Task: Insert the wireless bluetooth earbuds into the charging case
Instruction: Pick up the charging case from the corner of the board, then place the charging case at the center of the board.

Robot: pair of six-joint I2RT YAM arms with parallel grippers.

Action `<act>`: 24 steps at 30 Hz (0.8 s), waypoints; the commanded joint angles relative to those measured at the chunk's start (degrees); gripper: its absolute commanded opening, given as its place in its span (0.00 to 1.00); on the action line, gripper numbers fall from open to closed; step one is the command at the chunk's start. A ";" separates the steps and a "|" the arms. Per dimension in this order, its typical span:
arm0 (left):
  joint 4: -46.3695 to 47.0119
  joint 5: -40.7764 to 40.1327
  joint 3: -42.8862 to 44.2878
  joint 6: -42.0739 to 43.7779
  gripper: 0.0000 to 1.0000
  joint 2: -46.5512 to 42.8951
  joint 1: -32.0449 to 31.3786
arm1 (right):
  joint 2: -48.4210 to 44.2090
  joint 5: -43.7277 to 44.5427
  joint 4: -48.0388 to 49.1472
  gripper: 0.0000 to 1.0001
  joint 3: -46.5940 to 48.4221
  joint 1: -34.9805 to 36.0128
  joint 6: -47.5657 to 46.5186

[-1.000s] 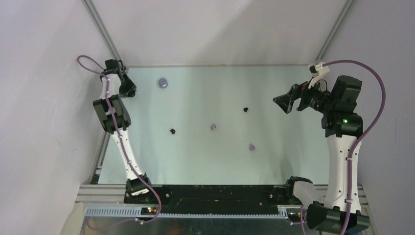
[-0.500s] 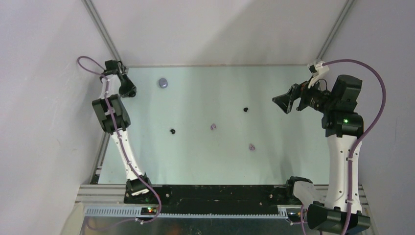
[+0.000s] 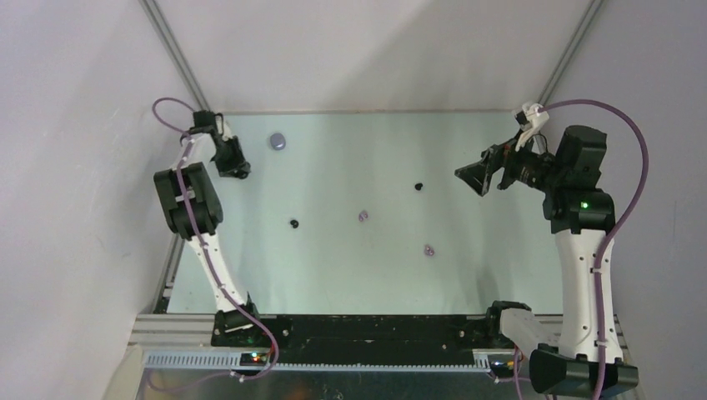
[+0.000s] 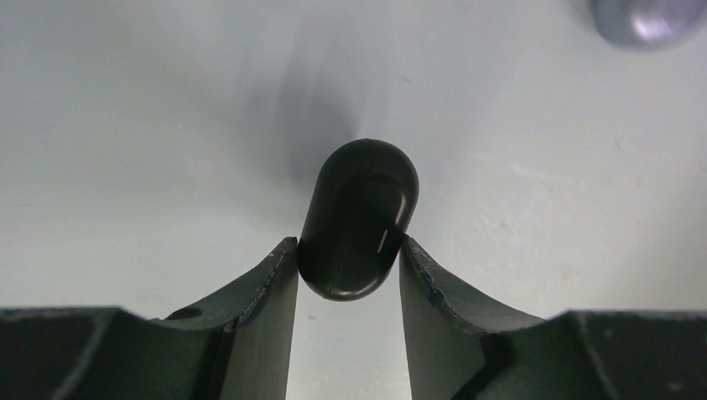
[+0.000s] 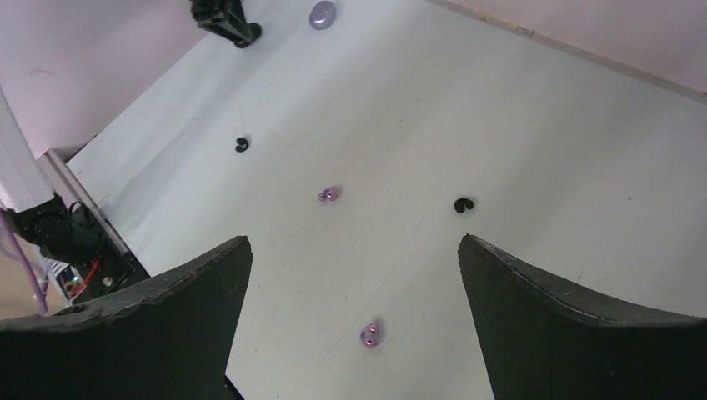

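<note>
- Earbuds point(image 3: 362, 216), two black and two lilac, lie scattered well apart on the middle of the table point(image 3: 350, 279).
- Right gripper point(image 5: 352, 242), far right, hangs wide open and empty above the table.
- Left gripper point(image 4: 348, 247), far left, pinches a black case point(image 4: 358, 208) by its near end.
- Lilac case point(image 3: 278, 141) lies just right of it.
- Buds look light, hard, glossy and slippery; likely best pinched squarely across the body.

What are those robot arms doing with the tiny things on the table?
The left pincer is pinching a black charging case between its fingers. The right pincer hangs wide open in the air, holding nothing. Two black earbuds and two lilac earbuds lie scattered on the table, none in a case yet. A lilac case sits near the back edge.
</note>
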 commanded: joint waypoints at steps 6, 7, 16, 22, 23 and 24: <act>-0.31 4.73 -9.88 19.28 0.17 -10.42 -14.67 | 2.94 2.61 3.15 1.00 2.17 6.83 -0.23; -0.28 4.61 -10.85 21.04 0.17 -11.20 -17.54 | 3.14 3.02 3.39 1.00 1.87 7.51 -0.29; 1.15 5.15 -14.15 27.72 0.22 -15.05 -32.83 | 4.37 4.49 5.93 1.00 -0.83 12.21 -0.55; 3.72 4.22 -15.26 29.33 0.36 -15.59 -40.17 | 4.60 5.47 6.30 1.00 -1.70 14.11 -1.01; 4.13 4.00 -15.67 29.74 0.38 -15.52 -40.94 | 4.36 5.47 6.35 1.00 -1.90 14.36 -1.08; 4.41 3.79 -15.94 30.41 0.39 -15.36 -41.19 | 4.21 5.51 6.72 1.00 -2.44 14.40 -1.12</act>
